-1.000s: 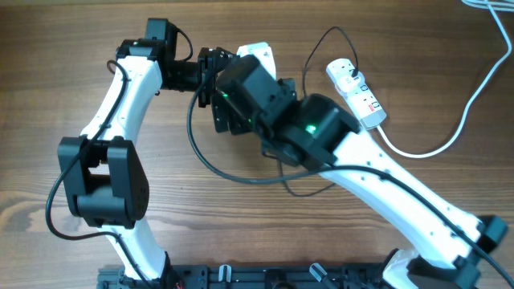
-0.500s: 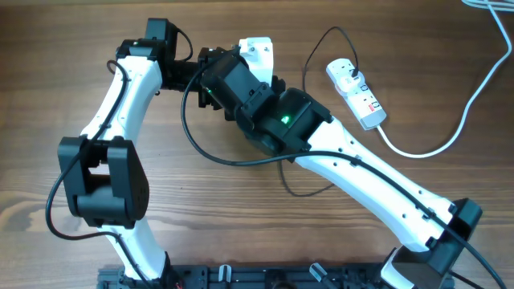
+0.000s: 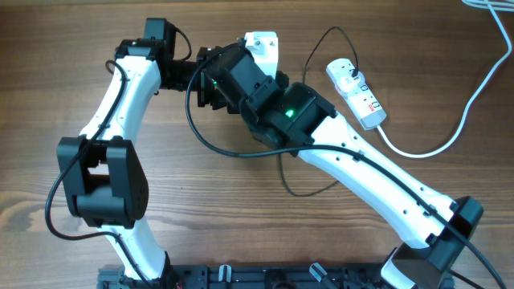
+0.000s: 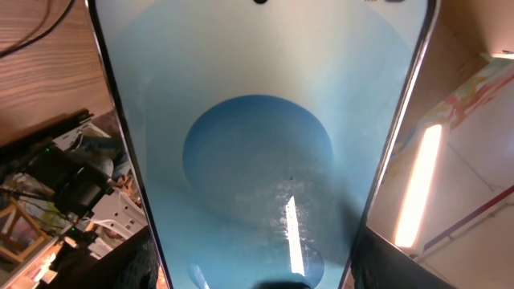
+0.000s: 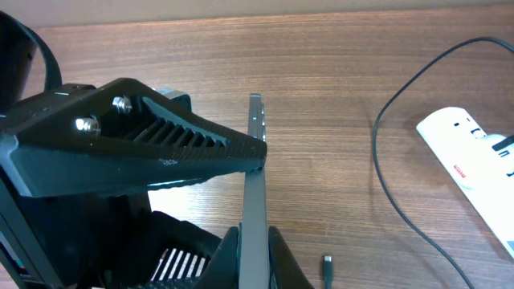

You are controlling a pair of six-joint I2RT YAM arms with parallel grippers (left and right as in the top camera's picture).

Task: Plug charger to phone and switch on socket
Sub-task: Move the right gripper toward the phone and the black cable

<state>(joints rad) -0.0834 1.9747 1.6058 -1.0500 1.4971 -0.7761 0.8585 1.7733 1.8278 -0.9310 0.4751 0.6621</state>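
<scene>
The phone (image 4: 257, 120) fills the left wrist view with its cyan-blue screen. My left gripper (image 4: 257, 273) is shut on it, a dark finger on each long side. In the right wrist view the phone (image 5: 254, 177) shows edge-on as a thin silver strip, and my right gripper (image 5: 255, 249) is shut on that edge. From overhead my right wrist's white camera mount shows past both grippers. The charger cable (image 3: 233, 152) loops over the table to the socket (image 3: 357, 92). Its connector tip (image 5: 328, 265) lies free on the wood, right of my right gripper.
A thick white cord (image 3: 450, 136) runs from the socket toward the upper right corner. The socket (image 5: 474, 160) lies at the right edge of the right wrist view. The body of my left gripper (image 5: 136, 148) fills that view's left side.
My right gripper has gone from wide open to shut on the phone's edge. The right arm moved forward toward the left gripper. The right wrist's white camera mount shifted slightly right.
</scene>
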